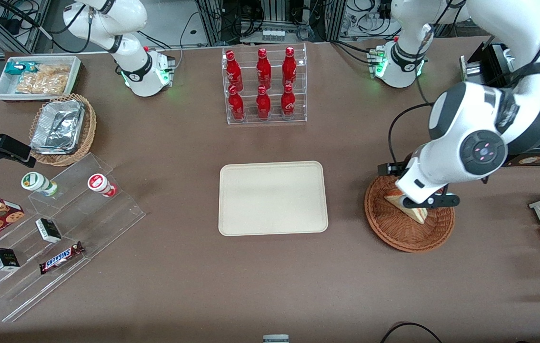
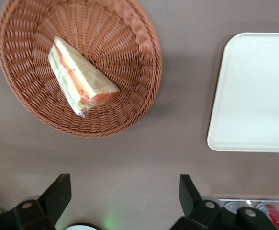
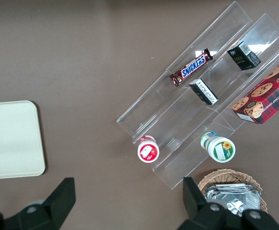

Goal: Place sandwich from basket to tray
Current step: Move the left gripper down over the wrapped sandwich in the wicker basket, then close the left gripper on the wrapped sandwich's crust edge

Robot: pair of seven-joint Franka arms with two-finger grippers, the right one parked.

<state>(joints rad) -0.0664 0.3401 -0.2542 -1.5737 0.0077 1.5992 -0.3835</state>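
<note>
Approach step: gripper (image 2: 120,201) above basket (image 2: 129,38), fingers spread wide, holding nothing. Sandwich (image 2: 79,79) lies in basket. Next: descend, align, grasp; tray (image 1: 273,198) bare.

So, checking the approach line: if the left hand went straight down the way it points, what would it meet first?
Probably bare table just beside the basket; the open hand isn't over the sandwich.

The tool (image 2: 122,201), fingers spread apart, hangs above the bench (image 1: 270,286) just beside the basket (image 1: 394,233), which holds the sandwich (image 2: 79,79) directly below the arm, while the tray (image 1: 272,197) lies nearby toward the parked arm's end.
</note>
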